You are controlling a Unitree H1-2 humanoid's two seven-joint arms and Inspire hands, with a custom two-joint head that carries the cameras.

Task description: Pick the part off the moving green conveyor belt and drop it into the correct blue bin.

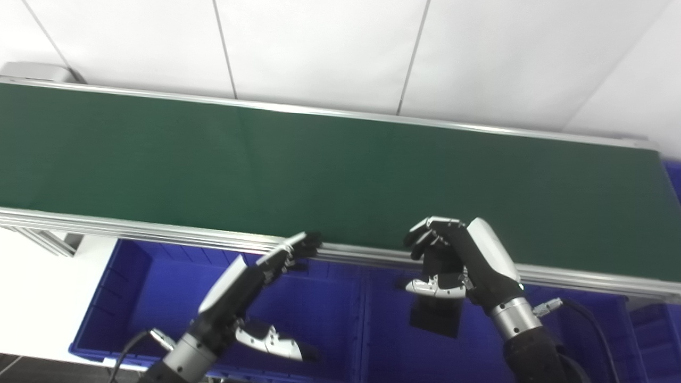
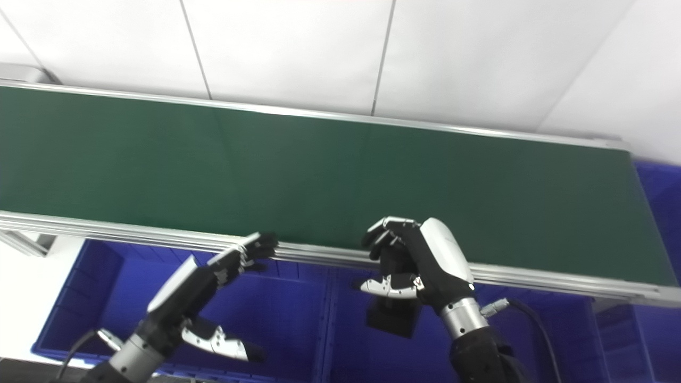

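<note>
The green conveyor belt [image 1: 340,175] runs across the view and carries no part. My right hand [image 1: 457,260] hovers at the belt's near rail, over the right blue bin [image 1: 383,340], with fingers curled and thumb held out. A black square part [image 1: 435,318] shows just under the thumb, over the bin; the hand is holding it. My left hand [image 1: 250,282] is open and empty over the left blue bin [image 1: 159,287], its fingertips [image 1: 308,242] at the belt's near rail.
The belt's aluminium rail [image 1: 159,231] runs along the near side above both bins. Another blue bin [image 1: 674,178] shows at the belt's right end. A white wall stands behind the belt. A cable [image 1: 585,314] trails from the right wrist.
</note>
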